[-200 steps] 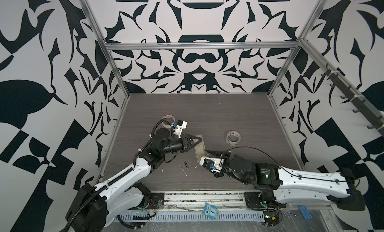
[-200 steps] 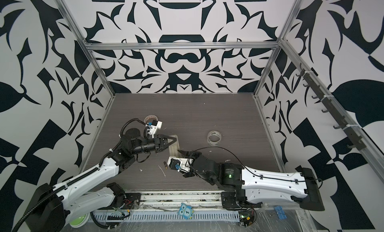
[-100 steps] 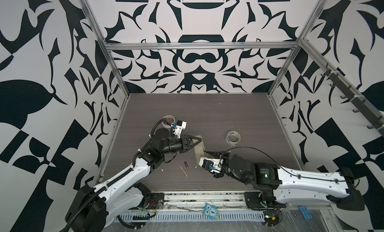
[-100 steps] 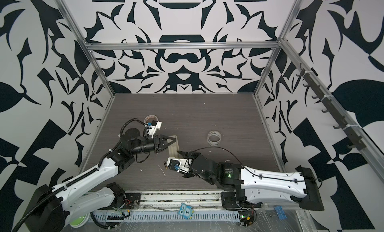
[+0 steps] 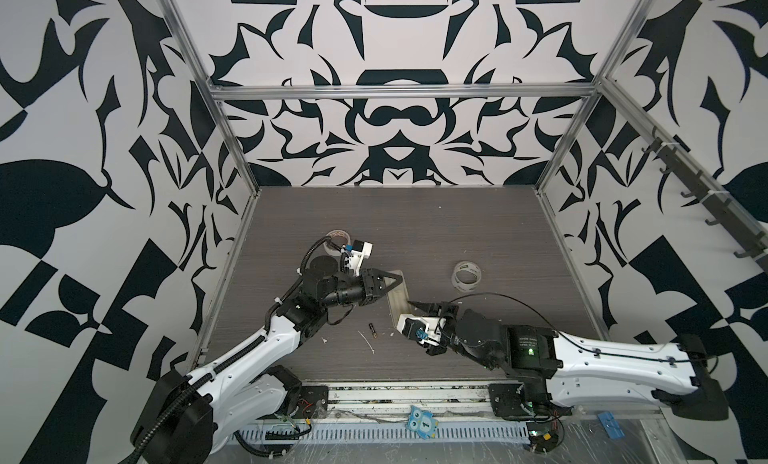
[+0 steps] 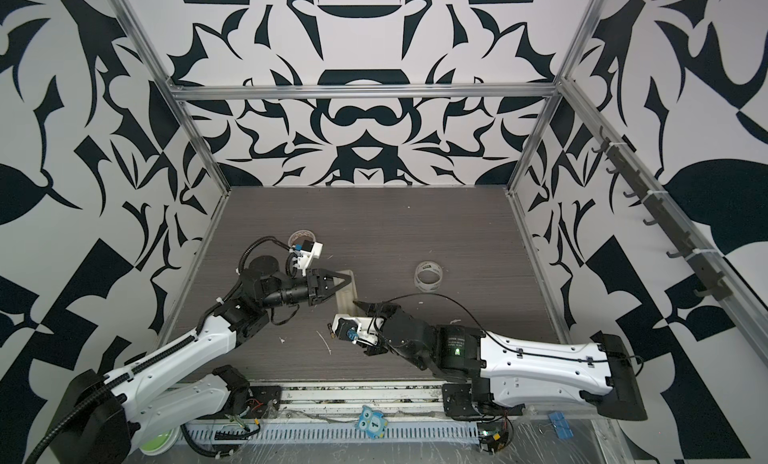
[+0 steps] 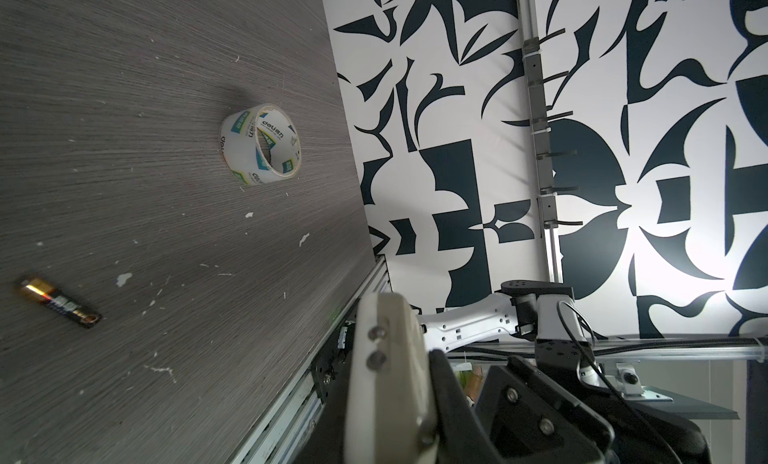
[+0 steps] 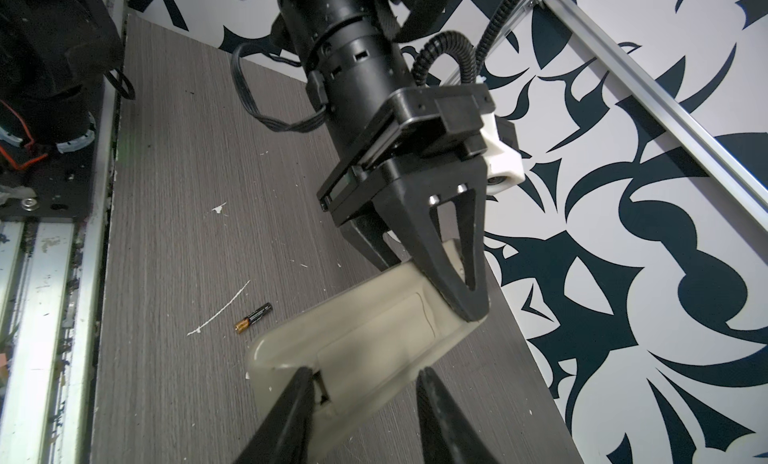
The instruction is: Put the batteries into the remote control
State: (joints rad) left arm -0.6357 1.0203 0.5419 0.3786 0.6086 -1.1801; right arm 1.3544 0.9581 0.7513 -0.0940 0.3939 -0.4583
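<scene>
1. We see the remote control (image 8: 353, 341): smooth beige slab, rounded corners.
2. The left gripper (image 8: 430, 291) pinches one end; the right gripper (image 8: 365, 372), spread, sits at the other.
3. A cylindrical battery (image 8: 253, 318) lies apart from both.

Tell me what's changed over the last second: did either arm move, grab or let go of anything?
Nothing visibly changed. The left gripper stays shut on one end of the remote control. The right gripper still has its jaws apart at the remote's other end. The one battery in view lies on the table where it was.
</scene>
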